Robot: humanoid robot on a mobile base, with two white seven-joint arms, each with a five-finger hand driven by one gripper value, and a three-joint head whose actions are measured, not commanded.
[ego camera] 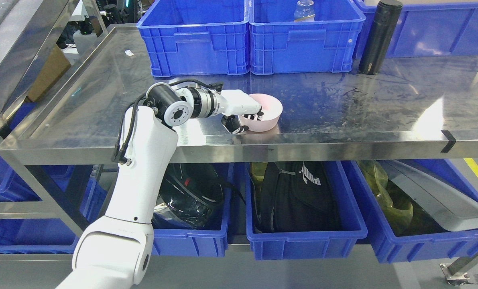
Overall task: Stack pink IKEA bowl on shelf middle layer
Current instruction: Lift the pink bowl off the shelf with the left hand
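One bowl (265, 116) sits at frame centre on the steel shelf (343, 104), near its front edge. Your left hand (245, 116) pinches its near rim, fingers inside, thumb outside. No second bowl shows; judge stacking unconfirmed, release outstanding.

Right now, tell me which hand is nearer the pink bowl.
Left. The left hand is at the pink bowl on the steel shelf, fingers hooked over its near-left rim, thumb outside. The right hand is not in view.
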